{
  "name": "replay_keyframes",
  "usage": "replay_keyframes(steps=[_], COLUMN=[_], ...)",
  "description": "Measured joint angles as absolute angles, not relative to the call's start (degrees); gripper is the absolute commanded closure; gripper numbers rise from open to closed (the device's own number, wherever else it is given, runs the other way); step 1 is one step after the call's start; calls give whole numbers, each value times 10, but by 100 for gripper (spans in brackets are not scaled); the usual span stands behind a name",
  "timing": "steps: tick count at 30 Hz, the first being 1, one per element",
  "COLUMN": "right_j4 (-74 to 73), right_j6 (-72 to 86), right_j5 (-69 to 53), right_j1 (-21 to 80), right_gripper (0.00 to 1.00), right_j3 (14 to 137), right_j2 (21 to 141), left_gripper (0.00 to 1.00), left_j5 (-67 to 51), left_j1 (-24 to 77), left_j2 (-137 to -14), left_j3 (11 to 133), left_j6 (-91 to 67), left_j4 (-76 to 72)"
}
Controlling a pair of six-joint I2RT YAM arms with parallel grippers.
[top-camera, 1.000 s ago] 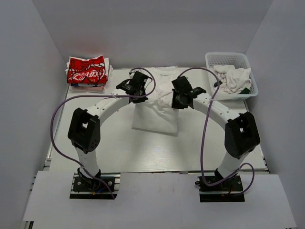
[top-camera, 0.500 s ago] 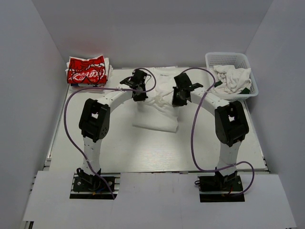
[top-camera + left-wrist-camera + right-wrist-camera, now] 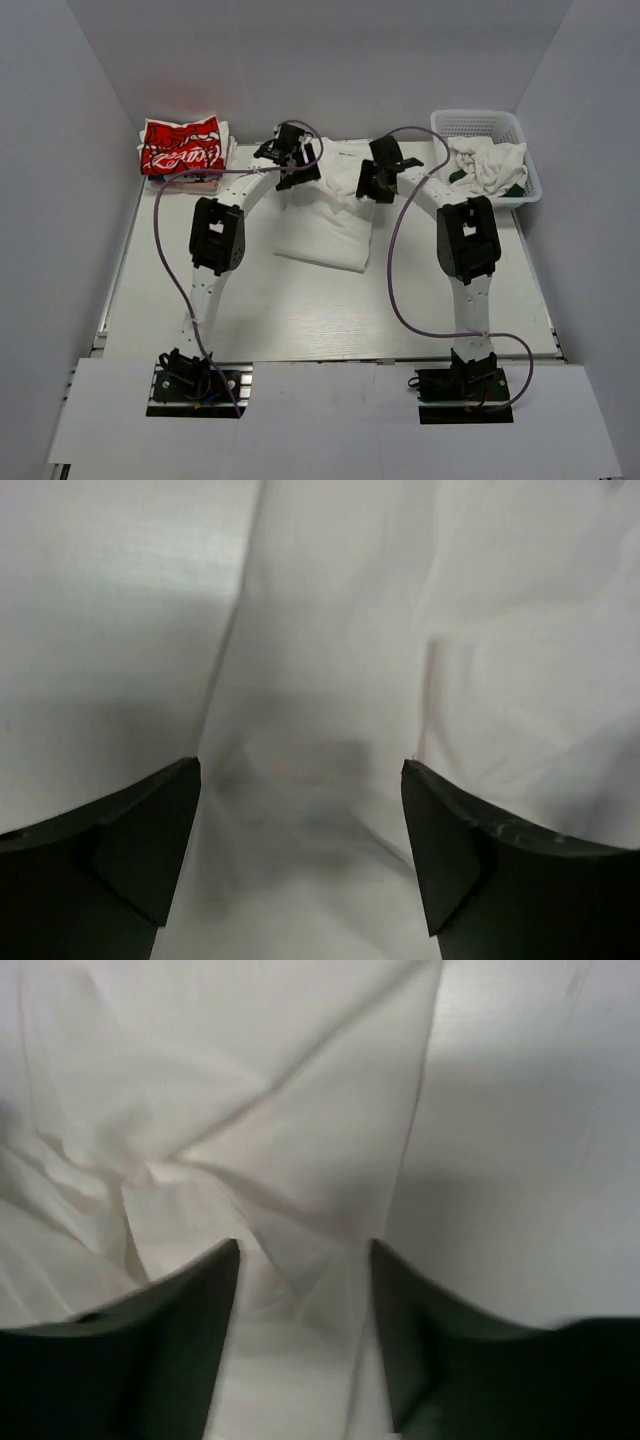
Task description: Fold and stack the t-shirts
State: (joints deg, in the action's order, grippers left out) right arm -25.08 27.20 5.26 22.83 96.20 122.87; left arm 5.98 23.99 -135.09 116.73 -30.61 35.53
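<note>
A white t-shirt (image 3: 325, 225) lies folded lengthwise in the middle of the table, its far end reaching the back edge. My left gripper (image 3: 290, 165) hovers over its left edge about midway along, and my right gripper (image 3: 378, 178) over its right edge about midway along. In the left wrist view the left gripper (image 3: 300, 770) is open, with smooth white cloth (image 3: 330, 660) below it. The right gripper (image 3: 303, 1250) is open too, above a creased fold of the white shirt (image 3: 250, 1110). Neither holds anything. A red t-shirt (image 3: 182, 148) with white script tops a folded pile at the back left.
A white basket (image 3: 470, 117) at the back right holds crumpled white laundry (image 3: 485, 165). Purple cables loop from both arms over the table (image 3: 250, 310). Grey walls close in the left, right and back sides.
Both arms carried the white shirt's near edge toward the back, folding it over. Both grippers then opened and let go of the cloth.
</note>
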Motion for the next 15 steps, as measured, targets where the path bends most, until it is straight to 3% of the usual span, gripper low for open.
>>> replay_keyframes(steps=[1, 4, 7, 15], right_j4=[-251, -256, -230, -139], right_j6=[276, 266, 262, 244], right_j5=[59, 61, 59, -49], right_j1=[221, 193, 172, 182], right_gripper=[10, 9, 9, 9], right_j3=[985, 1109, 1148, 809], right_j2=[1238, 1286, 1287, 1073], left_gripper=[0, 0, 0, 0], left_j5=[56, 35, 16, -3], left_j1=[231, 199, 168, 161], left_j2=[-1378, -1433, -1402, -1192], left_j3=[1219, 1331, 1287, 975], left_j6=[-310, -326, -329, -293], left_j4=[365, 347, 310, 269])
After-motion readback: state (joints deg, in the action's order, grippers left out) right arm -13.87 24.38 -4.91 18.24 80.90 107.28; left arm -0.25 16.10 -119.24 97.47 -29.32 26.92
